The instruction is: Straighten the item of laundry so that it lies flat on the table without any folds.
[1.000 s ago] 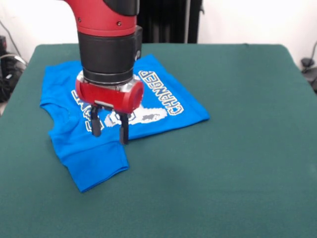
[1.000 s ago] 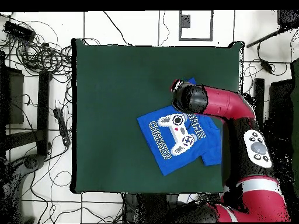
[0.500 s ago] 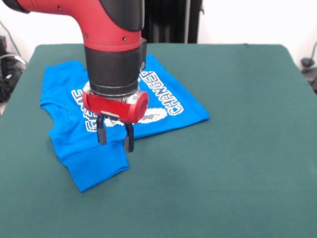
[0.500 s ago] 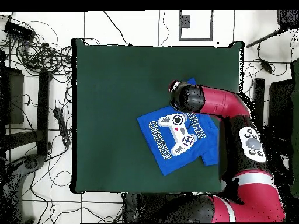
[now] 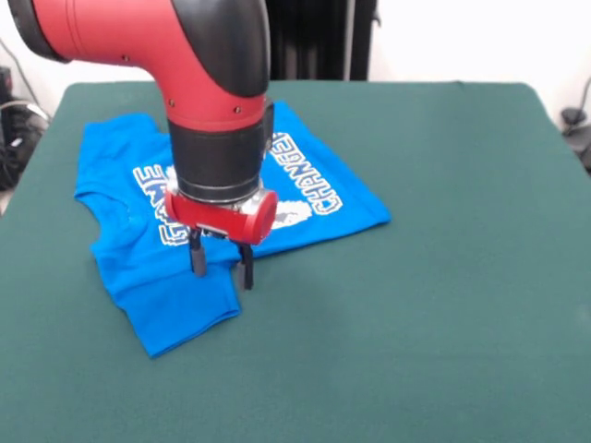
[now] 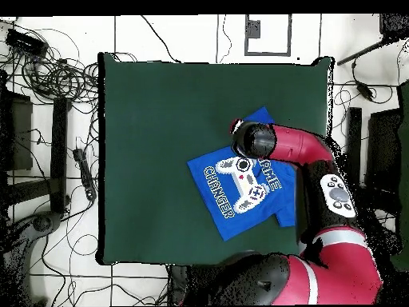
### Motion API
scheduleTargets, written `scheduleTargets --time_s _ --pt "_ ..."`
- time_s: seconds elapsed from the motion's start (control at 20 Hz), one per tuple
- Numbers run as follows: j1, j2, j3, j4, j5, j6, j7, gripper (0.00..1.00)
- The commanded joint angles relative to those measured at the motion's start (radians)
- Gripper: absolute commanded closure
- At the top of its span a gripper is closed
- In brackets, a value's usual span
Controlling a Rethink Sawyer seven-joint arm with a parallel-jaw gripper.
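Dark green tabletop (image 5: 443,305) carrying the blue T-shirt (image 5: 305,198) near one corner, mostly spread but with a sleeve-side portion doubled over and unflattened, where the gripper (image 5: 222,266) hovers, fingers (image 5: 196,261) parted and grasping nothing.

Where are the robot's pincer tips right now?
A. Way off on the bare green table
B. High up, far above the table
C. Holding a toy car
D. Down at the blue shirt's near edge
D: the open pincer has its two tips down at the near edge of the blue shirt, beside its folded flap.
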Motion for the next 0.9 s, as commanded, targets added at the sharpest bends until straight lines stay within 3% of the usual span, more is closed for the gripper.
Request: scheduleTargets --time_s 0.05,0.4,0.9 --pt "0.048 0.038 0.001 0.029 -0.001 -0.005 0.087 0.00" --pt "0.057 0.025 -0.011 0.062 0.001 -0.028 0.102 0.00" --pt "-0.022 -0.199 0.026 0.263 0.024 0.076 0.000 0.00"
